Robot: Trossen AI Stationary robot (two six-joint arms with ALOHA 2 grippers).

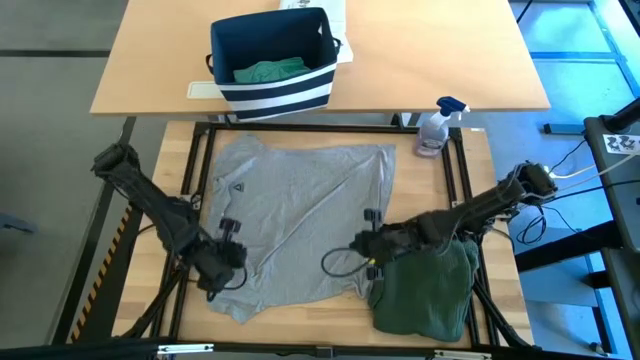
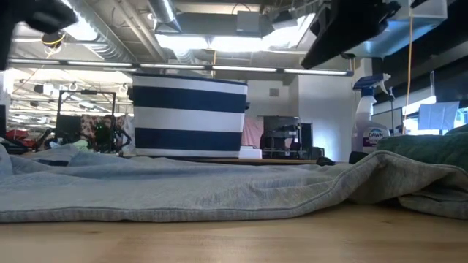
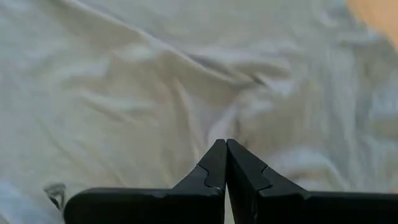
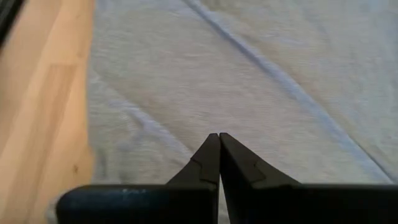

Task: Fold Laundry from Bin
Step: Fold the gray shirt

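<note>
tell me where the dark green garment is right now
In the high view the dark green garment lies bunched at the table's near right corner, beside the spread light grey shirt, partly under the right arm.

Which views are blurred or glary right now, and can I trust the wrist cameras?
Low view: ceiling lights glare, arms overhead show only as dark silhouettes, near table edge soft. Left wrist view: light grey shirt looks soft, folds smeared. Right wrist view: cloth and bare wood equally soft, jaws crisp enough to read as shut. High view: evenly lit, the bin sharp.
</note>
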